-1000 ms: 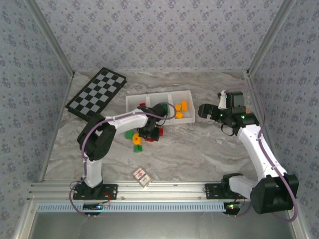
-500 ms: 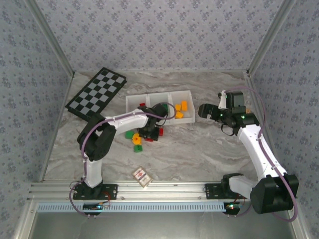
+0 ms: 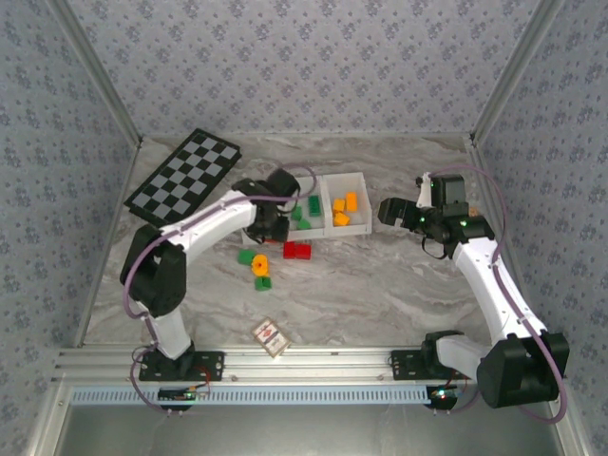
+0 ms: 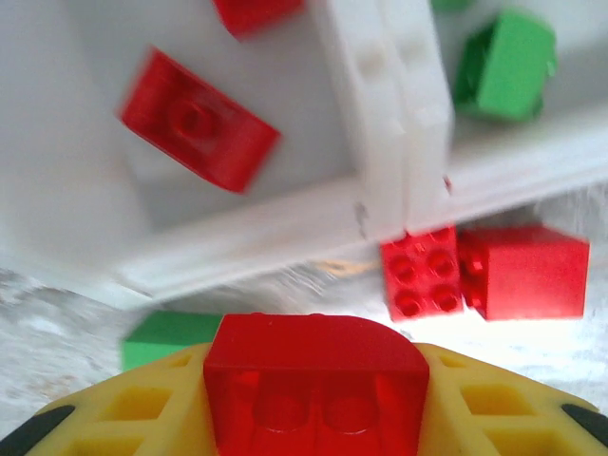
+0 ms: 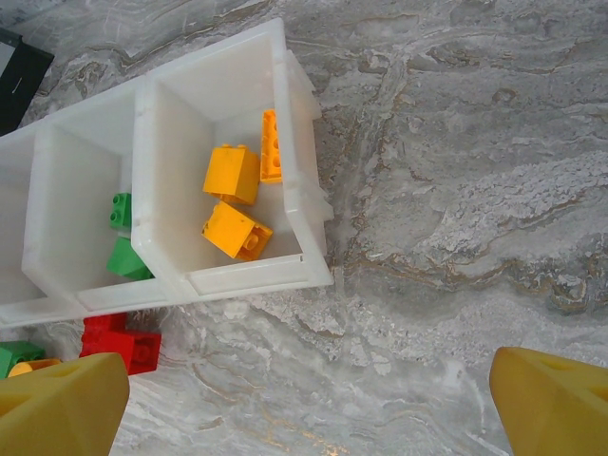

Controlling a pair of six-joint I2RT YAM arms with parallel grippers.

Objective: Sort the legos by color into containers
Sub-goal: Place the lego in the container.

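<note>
The left pincer (image 4: 316, 408) is clenched on a red brick (image 4: 315, 356), gripped squarely between its yellow fingers (image 4: 142, 404). Just past that brick, the left wrist view meets the near wall of the white tray (image 4: 247, 233). Behind the wall, the left compartment (image 4: 85, 142) holds a loose red piece (image 4: 198, 121), with a second at the frame's top edge, and the middle compartment holds a green brick (image 4: 506, 65). On the counter (image 4: 66, 313), just beside the tray's near wall, two red bricks (image 4: 484, 271) lie side by side, and a green one (image 4: 166, 332) lies nearer the pincer.

The right pincer (image 5: 309, 380) is released, its fingers spread wide with bare marbled counter between them, apart from every lego. Its wrist view looks down into the right compartment (image 5: 185, 133), where three orange-yellow bricks (image 5: 233, 173) rest.

The top view takes in the left arm (image 3: 204, 223) reaching over the tray's left end, an orange-yellow brick (image 3: 259, 266) loose on the counter between two green ones, the checkerboard (image 3: 185, 176) and a small white card (image 3: 270, 333)
</note>
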